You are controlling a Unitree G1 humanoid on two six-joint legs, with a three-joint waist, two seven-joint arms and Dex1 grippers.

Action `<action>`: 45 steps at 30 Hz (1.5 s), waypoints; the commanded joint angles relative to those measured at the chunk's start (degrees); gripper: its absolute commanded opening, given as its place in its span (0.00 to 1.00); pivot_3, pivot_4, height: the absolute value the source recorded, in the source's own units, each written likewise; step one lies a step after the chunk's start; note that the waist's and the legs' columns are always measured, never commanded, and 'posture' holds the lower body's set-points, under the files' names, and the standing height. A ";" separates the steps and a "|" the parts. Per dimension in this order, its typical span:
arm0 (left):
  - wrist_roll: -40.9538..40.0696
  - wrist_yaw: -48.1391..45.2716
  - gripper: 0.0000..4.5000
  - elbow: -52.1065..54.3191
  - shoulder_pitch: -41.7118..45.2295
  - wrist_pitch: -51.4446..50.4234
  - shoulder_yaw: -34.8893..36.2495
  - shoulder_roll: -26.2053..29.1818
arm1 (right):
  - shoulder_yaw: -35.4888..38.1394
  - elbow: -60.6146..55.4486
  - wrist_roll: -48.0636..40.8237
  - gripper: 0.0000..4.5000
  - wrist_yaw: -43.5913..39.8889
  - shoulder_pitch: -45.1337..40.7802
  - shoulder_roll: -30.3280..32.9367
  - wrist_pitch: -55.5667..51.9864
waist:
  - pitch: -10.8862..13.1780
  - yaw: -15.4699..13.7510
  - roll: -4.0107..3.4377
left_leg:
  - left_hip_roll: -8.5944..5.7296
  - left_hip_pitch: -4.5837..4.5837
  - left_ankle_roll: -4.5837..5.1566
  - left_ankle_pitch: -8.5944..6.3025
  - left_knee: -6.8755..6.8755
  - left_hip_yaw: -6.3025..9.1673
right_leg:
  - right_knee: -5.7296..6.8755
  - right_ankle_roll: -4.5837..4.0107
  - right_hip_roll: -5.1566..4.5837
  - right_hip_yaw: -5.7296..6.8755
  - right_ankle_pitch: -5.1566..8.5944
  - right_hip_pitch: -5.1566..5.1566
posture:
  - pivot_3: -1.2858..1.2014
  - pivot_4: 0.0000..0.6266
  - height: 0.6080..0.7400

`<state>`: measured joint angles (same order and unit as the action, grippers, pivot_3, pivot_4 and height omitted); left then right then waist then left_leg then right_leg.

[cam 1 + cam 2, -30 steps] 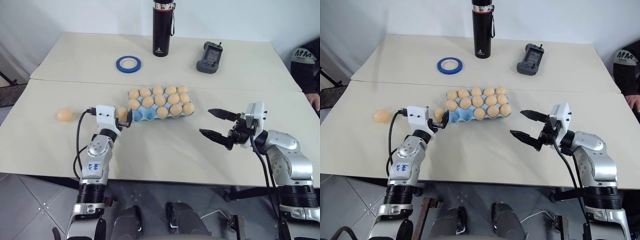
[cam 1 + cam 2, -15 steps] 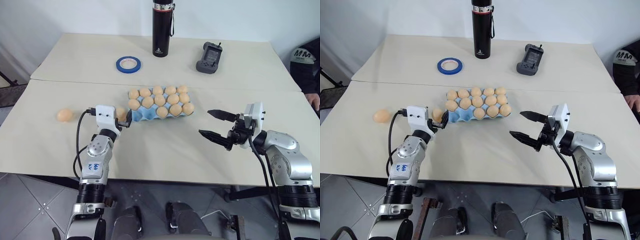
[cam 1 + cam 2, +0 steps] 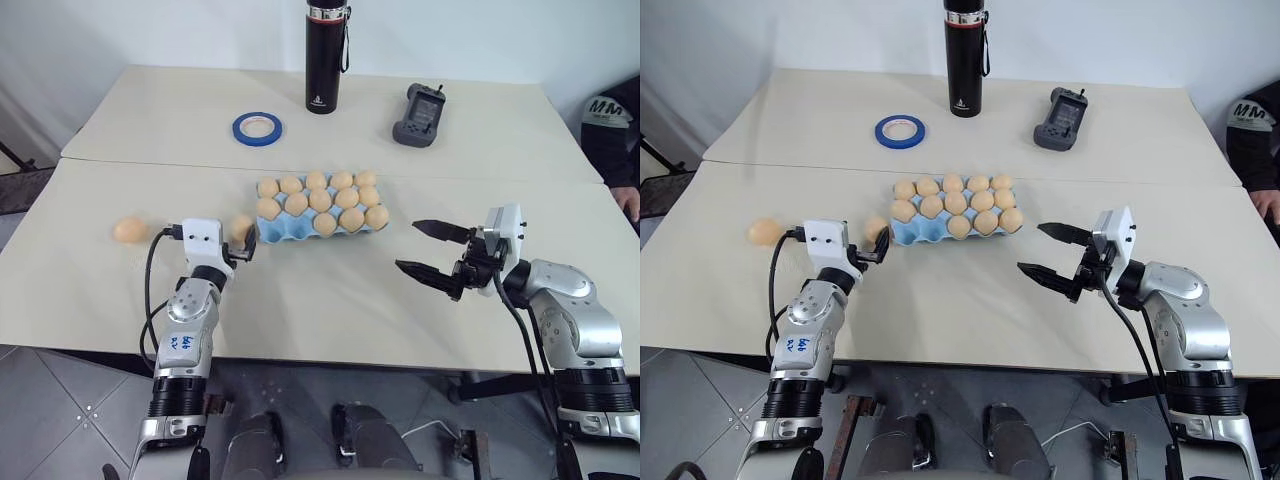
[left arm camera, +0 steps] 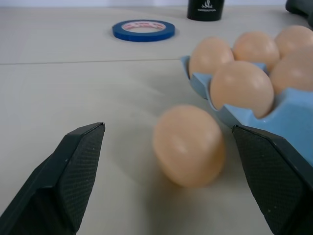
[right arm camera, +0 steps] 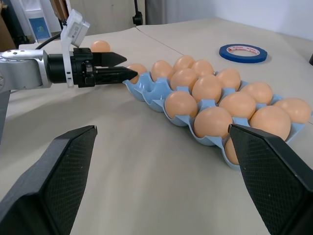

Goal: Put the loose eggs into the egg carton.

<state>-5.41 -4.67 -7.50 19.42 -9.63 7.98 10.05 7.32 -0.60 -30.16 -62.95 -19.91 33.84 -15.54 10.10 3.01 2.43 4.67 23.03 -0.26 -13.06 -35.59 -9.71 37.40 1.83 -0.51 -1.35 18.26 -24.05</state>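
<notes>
Mid-frame on the desk, the left pincer gapes released around a loose egg beside the egg carton; the right pincer, centre-right, is released, empty.

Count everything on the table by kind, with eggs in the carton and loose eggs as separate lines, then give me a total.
Eggs in carton: 13
Loose eggs: 2
Carton: 1
Tape roll: 1
Bottle: 1
Handheld device: 1
Total: 19

2 beige tables against white wall, grey tiled floor.
</notes>
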 commanded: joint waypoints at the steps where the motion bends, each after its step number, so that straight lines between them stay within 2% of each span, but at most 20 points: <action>1: -0.03 -1.44 0.99 -2.01 1.88 1.64 -0.39 0.56 | 0.76 -1.03 -0.06 1.00 -0.01 -0.65 1.32 0.11 | 0.00 -0.02 0.00 | 0.00 0.00 0.00 0.00 0.00 0.00 | 0.00 0.00 0.00 0.00 0.00 0.00 | 0.52 0.24 1.00; 12: -0.31 -2.26 0.99 -11.21 7.24 5.81 0.62 0.79 | 0.81 -1.06 -0.01 1.00 0.26 -0.14 1.75 0.33 | 0.00 -0.13 0.00 | 0.00 0.02 0.00 -0.01 0.00 0.00 | -0.01 0.00 -0.01 0.02 0.00 -0.01 | 0.52 0.24 1.00; 15: -0.16 -2.48 0.86 -12.36 7.79 6.34 0.46 0.81 | 0.72 -0.71 0.16 1.00 0.25 -0.32 1.67 0.64 | 0.00 -0.11 0.00 | 0.00 0.02 0.00 -0.01 0.00 0.00 | -0.01 0.00 -0.01 0.02 0.00 -0.02 | 0.52 0.24 1.00; 20: -0.23 -2.56 0.51 -11.51 7.24 6.54 0.55 0.75 | 0.85 -0.65 0.37 1.00 0.25 -0.25 1.55 0.90 | 0.00 -0.13 0.00 | 0.00 0.02 0.00 -0.01 -0.01 0.00 | 0.00 0.01 -0.02 0.02 0.00 -0.02 | 0.52 0.24 1.00; 22: -0.71 -3.28 0.40 -8.29 5.70 6.00 0.41 0.79 | 0.97 -0.73 0.45 1.00 0.31 -0.11 1.54 0.98 | 0.00 -0.09 0.00 | 0.00 0.02 -0.01 -0.01 0.00 0.00 | 0.00 0.01 -0.02 0.03 0.00 -0.02 | 0.52 0.24 1.00; 30: -7.31 -6.89 0.40 13.30 -2.64 1.49 -0.04 -0.84 | 1.51 -0.80 0.36 1.00 0.50 0.50 1.64 1.38 | 0.00 -0.02 0.00 | 0.03 0.05 -0.02 0.01 0.05 -0.01 | 0.00 -0.01 0.00 0.03 0.03 -0.05 | 0.52 0.24 1.00; 34: -10.86 -8.24 0.40 18.30 -2.09 -3.49 -1.47 -1.80 | 1.85 -0.81 -0.11 1.00 0.58 0.60 1.23 1.74 | 0.00 0.01 0.00 | 0.00 0.04 -0.04 0.01 0.00 -0.01 | 0.02 0.01 -0.01 0.02 0.02 -0.04 | 0.52 0.24 1.00; 38: -10.44 -9.24 0.40 15.57 2.03 -4.25 -3.51 -2.42 | 2.14 -1.02 -0.76 1.00 0.40 0.78 0.79 2.30 | 0.00 -0.03 0.01 | -0.04 0.05 -0.04 0.01 -0.07 0.00 | 0.01 0.04 -0.01 0.00 0.00 -0.03 | 0.52 0.24 1.00; 45: -6.04 -10.23 0.40 -3.47 13.50 1.37 -5.63 -3.09 | 3.38 -3.65 -1.81 1.00 2.01 3.06 0.01 2.99 | 0.00 0.02 0.01 | -0.08 0.06 0.00 0.01 -0.15 0.03 | -0.01 0.08 -0.02 -0.04 -0.02 -0.01 | 0.52 0.24 1.00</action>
<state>-12.50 -14.15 -8.74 31.58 -10.67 2.82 7.12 9.14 -2.21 -31.16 -61.58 -17.27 33.58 -13.58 10.10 3.02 2.43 4.60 23.09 -0.22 -13.05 -35.74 -9.69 37.39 1.92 -0.53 -1.39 18.24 -24.05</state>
